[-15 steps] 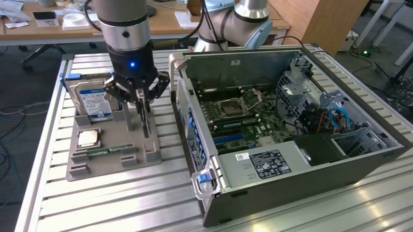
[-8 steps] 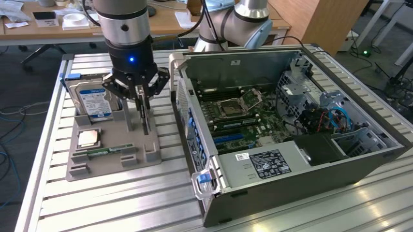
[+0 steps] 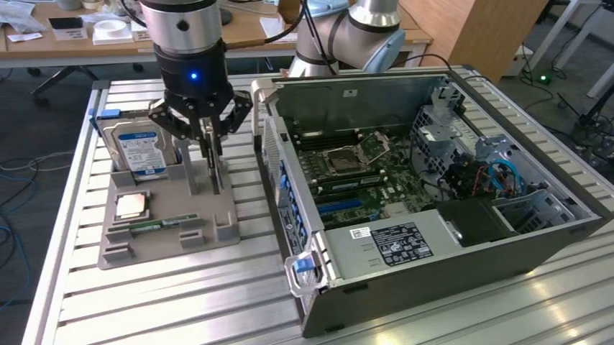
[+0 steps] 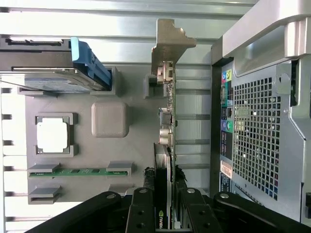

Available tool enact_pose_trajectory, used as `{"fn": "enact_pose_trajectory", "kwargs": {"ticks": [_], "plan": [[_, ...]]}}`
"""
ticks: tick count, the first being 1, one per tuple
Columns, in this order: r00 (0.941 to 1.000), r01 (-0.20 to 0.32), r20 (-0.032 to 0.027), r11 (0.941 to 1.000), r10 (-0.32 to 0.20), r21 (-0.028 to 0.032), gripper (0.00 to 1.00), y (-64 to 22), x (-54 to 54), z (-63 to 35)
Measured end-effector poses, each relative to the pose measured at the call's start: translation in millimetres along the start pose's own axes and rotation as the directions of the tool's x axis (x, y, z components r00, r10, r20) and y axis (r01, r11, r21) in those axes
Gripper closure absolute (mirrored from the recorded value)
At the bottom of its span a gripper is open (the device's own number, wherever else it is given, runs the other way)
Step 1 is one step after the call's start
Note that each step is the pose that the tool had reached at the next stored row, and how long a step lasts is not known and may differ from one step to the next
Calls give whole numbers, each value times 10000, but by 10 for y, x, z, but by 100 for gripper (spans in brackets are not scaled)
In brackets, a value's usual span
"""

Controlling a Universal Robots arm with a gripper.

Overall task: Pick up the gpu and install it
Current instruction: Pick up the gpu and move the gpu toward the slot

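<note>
Reading from the exterior view's left to its right, we count one hard drive [image 3: 134,147] with a blue-and-white label standing upright at the end of one grey tray [image 3: 154,248], then one processor [image 3: 131,205] lying flat in its pocket and one green RAM stick [image 3: 163,224] seated between two clips. Next comes the one gpu [image 3: 217,172], held on edge in the air above the same tray, just beside the open computer case [image 3: 499,259]. The single gripper [image 3: 209,147] holds it from above. In the wrist view its black fingers [image 4: 141,208] are clenched on the top edge of the gpu [image 4: 167,121], one on each face, with the silver bracket [image 4: 170,43] at the card's far end. That view also shows the hard drive [image 4: 48,63], the processor [image 4: 53,135], the RAM stick [image 4: 80,171], the tray [image 4: 136,145] and the case's perforated rear panel [image 4: 262,145]. The case lies on its side with one motherboard [image 3: 355,172] exposed. Everything rests on a ribbed aluminium table [image 3: 172,302]. Behind it we see a cluttered wooden desk [image 3: 240,32], a wooden cabinet [image 3: 479,29] and a dark floor [image 3: 29,129] with loose cables [image 3: 19,172].
</note>
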State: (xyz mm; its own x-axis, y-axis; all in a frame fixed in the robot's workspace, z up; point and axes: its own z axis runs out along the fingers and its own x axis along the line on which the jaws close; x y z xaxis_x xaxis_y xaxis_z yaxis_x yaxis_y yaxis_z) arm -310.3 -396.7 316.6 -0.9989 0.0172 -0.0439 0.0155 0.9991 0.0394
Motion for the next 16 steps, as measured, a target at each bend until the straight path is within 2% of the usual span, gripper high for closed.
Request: {"fn": "enact_pose_trajectory", "kwargs": {"ticks": [16], "plan": [[10000,0,0,10000,0,0,74,14,-15,-352]]}}
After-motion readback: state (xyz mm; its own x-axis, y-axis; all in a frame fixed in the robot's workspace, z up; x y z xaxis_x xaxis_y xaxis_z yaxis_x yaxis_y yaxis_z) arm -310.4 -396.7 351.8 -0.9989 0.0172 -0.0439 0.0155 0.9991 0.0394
